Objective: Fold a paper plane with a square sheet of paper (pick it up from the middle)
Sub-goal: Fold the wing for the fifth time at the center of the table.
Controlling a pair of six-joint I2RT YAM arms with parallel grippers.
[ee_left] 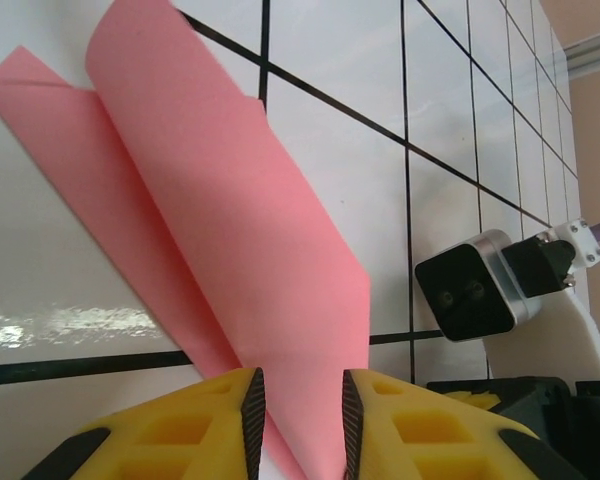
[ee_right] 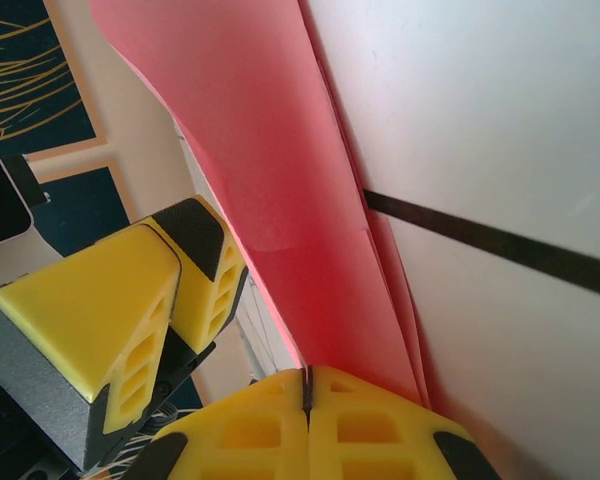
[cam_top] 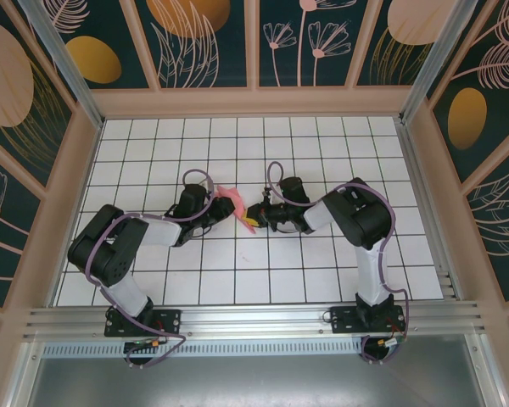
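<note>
Right end effector [ee_right: 307, 392] fully closed, pinching the near end of the folded pink paper [ee_right: 280, 170], which runs up and away from its tips. Left end effector [ee_left: 297, 425] just alongside, jaws partly apart, the paper's narrow end passing between its fingers [ee_left: 215, 430]; contact unclear. Beyond both, white gridded counter [ee_left: 460, 90] under the far flaps.

Paper [cam_top: 231, 200] between left gripper [ee_left: 296, 405], right gripper [ee_right: 307, 388]
</note>
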